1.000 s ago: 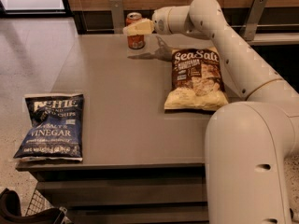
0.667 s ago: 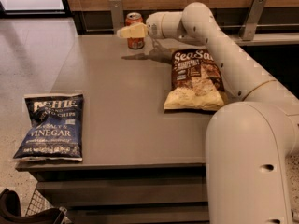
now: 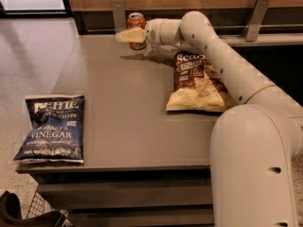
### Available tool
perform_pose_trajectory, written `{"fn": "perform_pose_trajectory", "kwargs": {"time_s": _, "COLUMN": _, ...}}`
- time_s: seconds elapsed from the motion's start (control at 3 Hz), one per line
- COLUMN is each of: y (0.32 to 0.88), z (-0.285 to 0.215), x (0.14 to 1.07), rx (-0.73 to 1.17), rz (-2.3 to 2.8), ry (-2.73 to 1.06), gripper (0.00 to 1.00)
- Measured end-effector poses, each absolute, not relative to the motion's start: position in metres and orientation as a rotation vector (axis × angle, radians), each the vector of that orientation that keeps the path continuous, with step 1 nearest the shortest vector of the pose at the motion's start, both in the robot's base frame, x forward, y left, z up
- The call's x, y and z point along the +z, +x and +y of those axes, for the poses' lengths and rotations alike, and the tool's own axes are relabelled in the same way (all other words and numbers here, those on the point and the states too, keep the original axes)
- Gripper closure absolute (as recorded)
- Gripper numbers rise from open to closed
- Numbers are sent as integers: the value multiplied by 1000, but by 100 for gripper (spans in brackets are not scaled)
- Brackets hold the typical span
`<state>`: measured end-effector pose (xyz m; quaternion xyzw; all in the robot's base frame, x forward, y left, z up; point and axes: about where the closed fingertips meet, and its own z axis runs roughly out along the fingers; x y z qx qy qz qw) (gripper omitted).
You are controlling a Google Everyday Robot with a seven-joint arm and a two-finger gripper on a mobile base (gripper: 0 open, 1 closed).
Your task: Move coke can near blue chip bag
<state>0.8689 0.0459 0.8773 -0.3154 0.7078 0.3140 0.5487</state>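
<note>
The coke can (image 3: 136,20) stands upright at the table's far edge, left of centre. My gripper (image 3: 131,35) reaches in from the right and lies across the front of the can, hiding its middle; its cream tip sticks out past the can's left side. The blue chip bag (image 3: 51,129) lies flat at the near left corner of the grey table (image 3: 123,108), far from the can.
A brown-and-cream Sea Salt chip bag (image 3: 196,82) lies right of centre, partly under my arm (image 3: 222,65). A wooden wall with two metal brackets (image 3: 256,15) runs behind the table. A dark basket (image 3: 28,216) sits on the floor at the near left.
My gripper has swung a little to the left across the can's front. The can stays at the far edge.
</note>
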Motion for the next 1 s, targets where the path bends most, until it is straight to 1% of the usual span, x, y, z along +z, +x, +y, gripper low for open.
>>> {"fn": "perform_pose_trajectory", "kwargs": {"time_s": 0.67, "y": 869, "z": 52, "x": 875, "rx": 752, "rz": 1677, "ry": -752, "gripper": 59}}
{"fn": "perform_pose_trajectory", "kwargs": {"time_s": 1.0, "y": 868, "z": 57, "x": 873, "rx": 758, "rz": 1678, "ry": -756, "gripper": 90}}
